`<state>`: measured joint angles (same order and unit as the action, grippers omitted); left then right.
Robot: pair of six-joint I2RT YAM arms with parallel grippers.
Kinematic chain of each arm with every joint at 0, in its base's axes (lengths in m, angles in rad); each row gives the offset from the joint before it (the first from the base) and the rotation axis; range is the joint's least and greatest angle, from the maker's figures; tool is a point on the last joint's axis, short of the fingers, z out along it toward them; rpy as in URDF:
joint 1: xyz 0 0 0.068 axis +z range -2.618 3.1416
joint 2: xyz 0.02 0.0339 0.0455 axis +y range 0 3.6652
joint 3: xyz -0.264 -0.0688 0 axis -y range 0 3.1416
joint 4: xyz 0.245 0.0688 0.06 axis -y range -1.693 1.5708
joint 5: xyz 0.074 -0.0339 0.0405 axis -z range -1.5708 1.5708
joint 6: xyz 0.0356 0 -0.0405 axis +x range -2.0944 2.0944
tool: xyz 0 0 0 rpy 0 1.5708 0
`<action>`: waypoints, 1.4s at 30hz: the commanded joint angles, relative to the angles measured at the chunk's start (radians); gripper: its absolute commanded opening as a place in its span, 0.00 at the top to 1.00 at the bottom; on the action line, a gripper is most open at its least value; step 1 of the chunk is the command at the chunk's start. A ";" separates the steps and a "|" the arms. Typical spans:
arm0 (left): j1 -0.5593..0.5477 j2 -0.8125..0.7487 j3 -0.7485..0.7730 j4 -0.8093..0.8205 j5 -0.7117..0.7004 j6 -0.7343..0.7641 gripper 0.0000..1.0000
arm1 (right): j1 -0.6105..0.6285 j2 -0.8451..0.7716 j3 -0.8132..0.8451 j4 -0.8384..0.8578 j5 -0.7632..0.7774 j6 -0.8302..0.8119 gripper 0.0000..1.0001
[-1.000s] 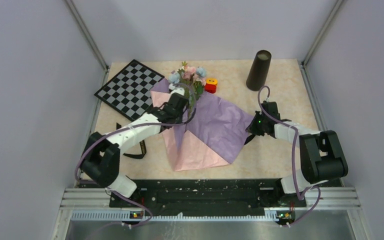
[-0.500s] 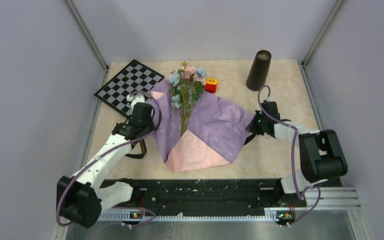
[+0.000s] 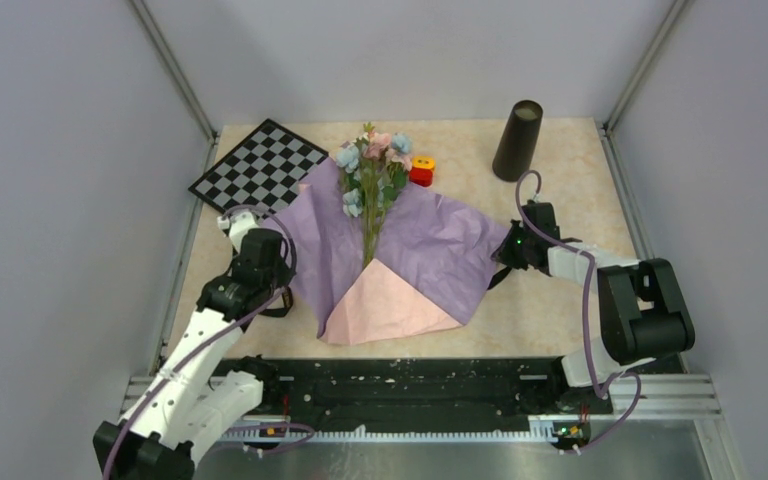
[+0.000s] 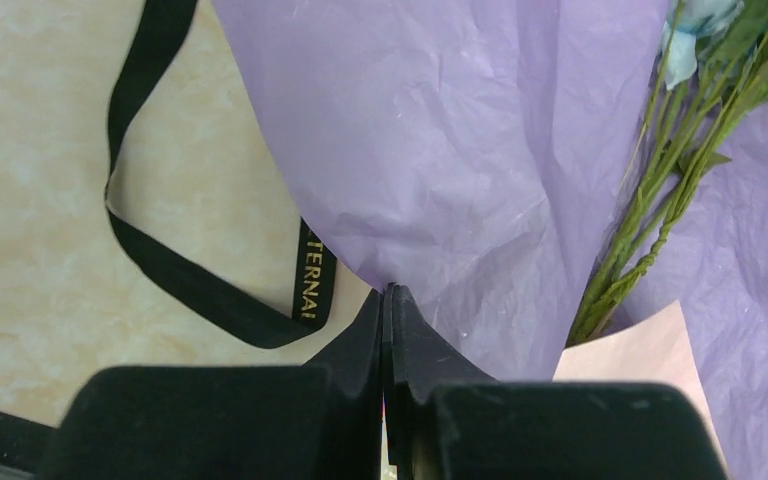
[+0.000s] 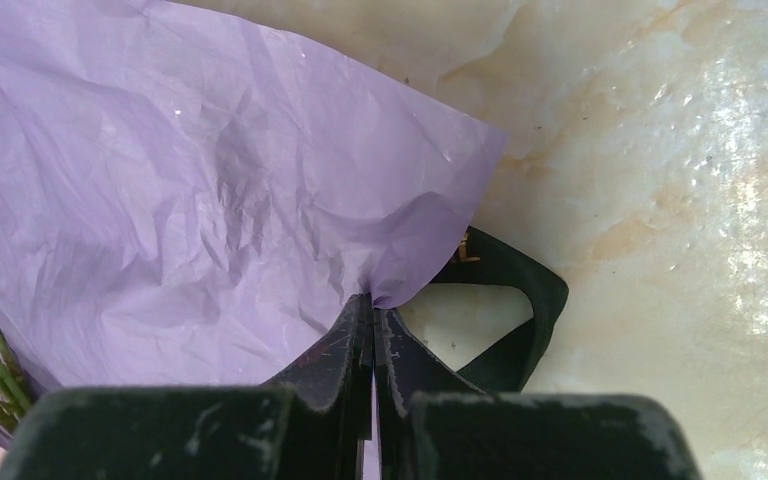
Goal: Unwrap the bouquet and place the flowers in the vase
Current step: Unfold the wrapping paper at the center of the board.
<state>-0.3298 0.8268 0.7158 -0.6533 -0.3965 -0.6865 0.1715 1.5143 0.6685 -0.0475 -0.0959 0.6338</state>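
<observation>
Both edges pinched: left hand point(image 4: 388, 292) and right hand point(image 5: 373, 300) clamp the paper point(image 3: 430, 240); it lies open, flowers point(image 3: 370, 180) bare, none in the vase point(image 3: 518, 140) yet.

black gold-lettered ribbon point(image 4: 312, 285) partly hidden under crinkled lilac paper point(image 4: 440, 150), lettering cut short, light-blue bloom point(image 4: 688, 22) cropped by top edge

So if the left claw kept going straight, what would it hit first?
The purple wrapping paper it pinches; the left gripper points across that sheet. The flower stems lie off to one side, probably missed, though depth is unclear.
</observation>
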 commanded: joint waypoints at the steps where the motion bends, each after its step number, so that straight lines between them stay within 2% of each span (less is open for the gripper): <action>1: 0.022 -0.075 -0.005 -0.076 -0.066 -0.076 1.00 | -0.010 0.015 0.000 -0.011 0.056 0.000 1.00; 6: 0.042 -0.143 -0.004 -0.111 -0.079 -0.109 1.00 | -0.011 0.013 0.000 -0.012 0.062 -0.004 1.00; 8: 0.043 -0.156 0.002 -0.134 -0.089 -0.111 0.96 | -0.011 0.012 0.000 -0.012 0.064 -0.004 1.00; 10: 0.044 -0.168 0.007 -0.149 -0.094 -0.098 0.84 | -0.011 0.010 0.000 -0.012 0.066 -0.007 1.00; 12: 0.045 -0.182 0.024 -0.163 -0.096 -0.082 0.61 | -0.011 0.007 0.000 -0.014 0.065 -0.011 1.00; 13: 0.045 -0.189 0.036 -0.165 -0.095 -0.071 0.54 | -0.010 0.005 0.000 -0.015 0.067 -0.012 1.00; 19: 0.044 -0.175 0.198 -0.176 -0.075 0.037 0.27 | -0.011 -0.016 -0.002 -0.017 0.068 -0.013 1.00; 23: 0.044 -0.103 0.314 -0.140 0.019 0.117 0.11 | -0.011 -0.022 -0.001 -0.018 0.071 -0.015 1.00; 27: 0.045 -0.015 0.329 -0.012 0.222 0.155 0.04 | -0.010 -0.026 -0.006 -0.013 0.067 -0.013 1.00; 31: 0.045 0.099 0.273 0.166 0.465 0.136 0.03 | -0.012 -0.029 -0.007 -0.010 0.065 -0.014 1.00; 34: 0.044 0.194 0.206 0.339 0.595 0.071 0.03 | -0.011 -0.036 -0.010 -0.009 0.071 -0.014 1.00; 36: 0.045 0.266 0.170 0.445 0.649 0.035 0.03 | -0.011 -0.041 -0.013 -0.008 0.077 -0.016 1.00; 42: 0.044 0.495 0.164 0.548 0.708 0.043 0.03 | -0.010 -0.047 -0.017 0.007 0.090 -0.018 1.00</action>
<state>-0.2886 1.2438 0.8921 -0.2939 0.2096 -0.6296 0.1715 1.5024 0.6670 -0.0536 -0.0406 0.6292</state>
